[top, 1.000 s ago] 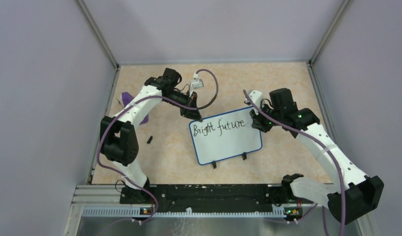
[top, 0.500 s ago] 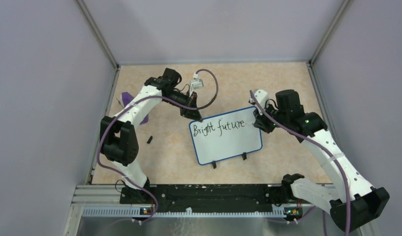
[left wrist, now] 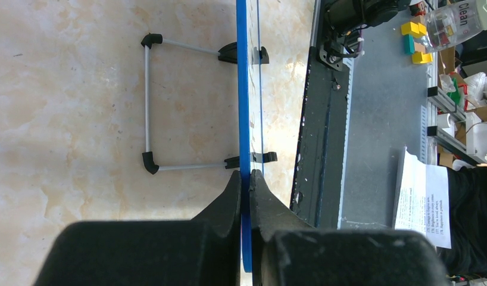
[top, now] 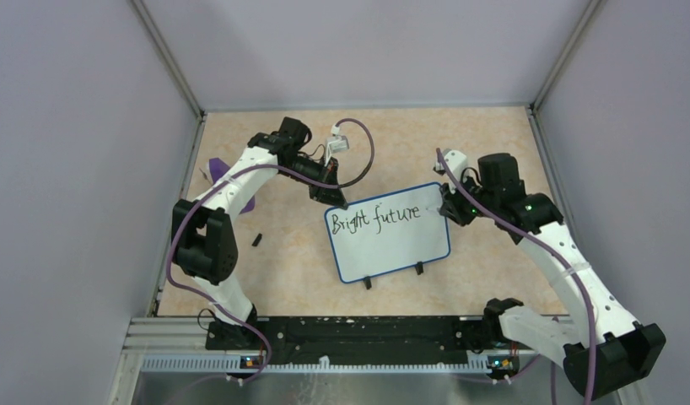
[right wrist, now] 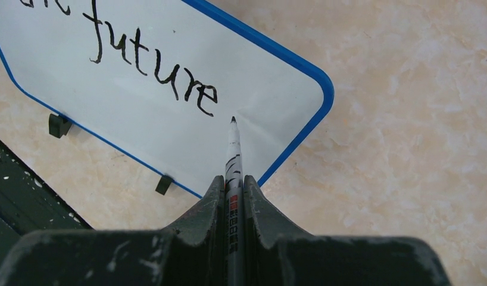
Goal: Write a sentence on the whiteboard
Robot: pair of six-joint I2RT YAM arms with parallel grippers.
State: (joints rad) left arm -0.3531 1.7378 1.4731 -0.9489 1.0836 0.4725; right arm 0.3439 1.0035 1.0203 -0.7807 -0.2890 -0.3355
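Observation:
The whiteboard [top: 390,240], white with a blue frame and two black feet, stands mid-table. Black lettering [top: 375,219] on it reads "Bright future" in one line. My left gripper [top: 331,196] is shut on the board's top-left edge; the left wrist view shows the blue frame [left wrist: 243,107] edge-on between the fingers. My right gripper [top: 447,208] is shut on a white marker [right wrist: 233,155]. The marker's black tip sits at the board surface [right wrist: 169,137] just right of the final "e" [right wrist: 208,95].
A purple wedge piece [top: 215,168] lies at the far left behind the left arm. A small black marker cap [top: 257,240] lies left of the board. The board's wire stand [left wrist: 147,107] rests on the table behind it. Grey enclosure walls surround the table.
My right gripper has moved only slightly with the marker, which was already just past the "e". The left arm and board have not moved.

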